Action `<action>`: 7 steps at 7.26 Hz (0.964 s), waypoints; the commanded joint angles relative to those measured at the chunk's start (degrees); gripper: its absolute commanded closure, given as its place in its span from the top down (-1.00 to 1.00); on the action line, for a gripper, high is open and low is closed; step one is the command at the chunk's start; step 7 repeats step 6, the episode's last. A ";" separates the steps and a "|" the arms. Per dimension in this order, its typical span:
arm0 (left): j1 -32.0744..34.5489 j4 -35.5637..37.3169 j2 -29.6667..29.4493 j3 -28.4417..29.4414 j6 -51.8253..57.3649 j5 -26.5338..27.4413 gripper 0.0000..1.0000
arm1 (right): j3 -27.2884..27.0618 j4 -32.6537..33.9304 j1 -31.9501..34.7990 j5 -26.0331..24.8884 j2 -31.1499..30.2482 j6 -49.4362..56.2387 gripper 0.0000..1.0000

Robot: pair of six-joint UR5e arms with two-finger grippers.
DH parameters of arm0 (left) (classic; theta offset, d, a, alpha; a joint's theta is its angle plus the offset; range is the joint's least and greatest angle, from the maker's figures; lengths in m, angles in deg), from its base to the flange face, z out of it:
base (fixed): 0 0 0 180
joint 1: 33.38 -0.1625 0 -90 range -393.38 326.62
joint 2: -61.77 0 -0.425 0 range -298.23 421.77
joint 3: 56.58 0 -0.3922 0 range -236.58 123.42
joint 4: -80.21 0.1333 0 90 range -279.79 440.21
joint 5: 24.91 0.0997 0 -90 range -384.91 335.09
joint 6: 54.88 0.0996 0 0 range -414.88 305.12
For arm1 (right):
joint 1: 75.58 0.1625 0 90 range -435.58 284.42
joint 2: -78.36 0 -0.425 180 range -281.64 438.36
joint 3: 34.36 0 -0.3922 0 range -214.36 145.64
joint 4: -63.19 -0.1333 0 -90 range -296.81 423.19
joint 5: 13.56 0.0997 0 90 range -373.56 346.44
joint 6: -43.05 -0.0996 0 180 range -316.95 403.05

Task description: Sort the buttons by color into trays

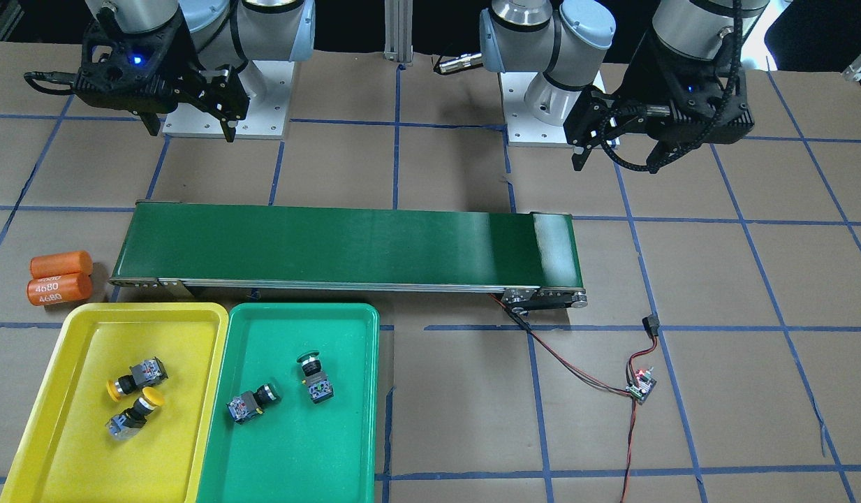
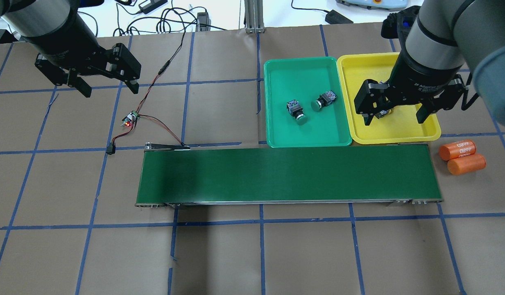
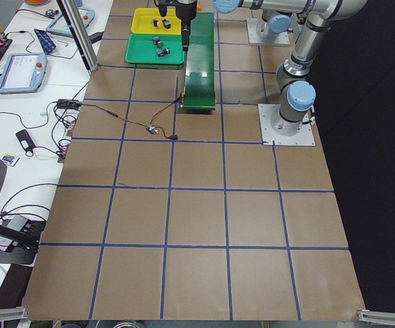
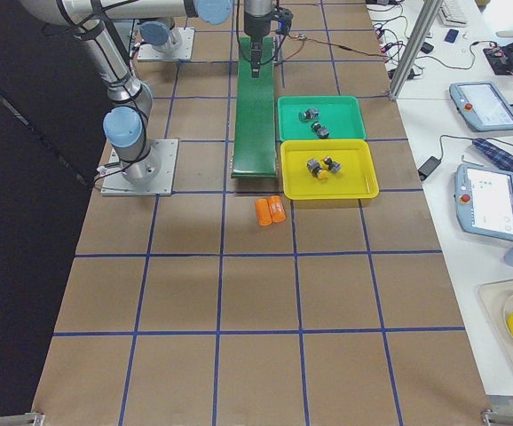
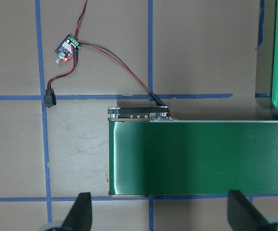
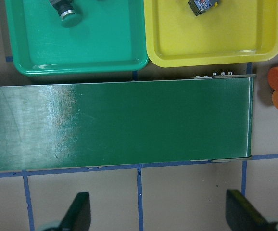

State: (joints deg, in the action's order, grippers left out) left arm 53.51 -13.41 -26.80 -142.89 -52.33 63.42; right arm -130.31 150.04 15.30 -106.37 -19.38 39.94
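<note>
**Button and Pincer Status**

We find both yellow-capped buttons (image 1: 135, 377) lying in the yellow tray (image 1: 144, 313). Both green-capped buttons (image 1: 252, 402) lie in the green tray (image 1: 304, 310) just beside it. The trays sit on the table (image 1: 716, 391) next to the conveyor belt (image 1: 346, 244). The left pincer (image 1: 615, 162) and right pincer (image 1: 191, 131) hang open and empty high above the belt.

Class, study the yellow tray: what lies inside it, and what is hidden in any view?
Inside the yellow tray lie two yellow-capped buttons. In the overhead view the right gripper covers them almost wholly.
</note>
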 commanded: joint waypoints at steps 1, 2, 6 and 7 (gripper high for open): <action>0.03 -0.33 0.15 -0.09 0.00 0.00 1.00 | -0.02 -0.10 0.00 0.08 0.01 0.21 1.00; 0.03 -0.77 0.32 -0.18 0.00 0.09 1.00 | -0.11 -0.10 0.00 0.08 0.01 0.13 1.00; 0.12 -1.65 1.64 -1.92 0.00 0.09 1.00 | -0.11 -0.19 0.00 -0.18 0.01 0.57 1.00; 0.12 -1.65 1.64 -1.92 0.00 0.09 1.00 | -0.11 -0.19 0.00 -0.18 0.01 0.57 1.00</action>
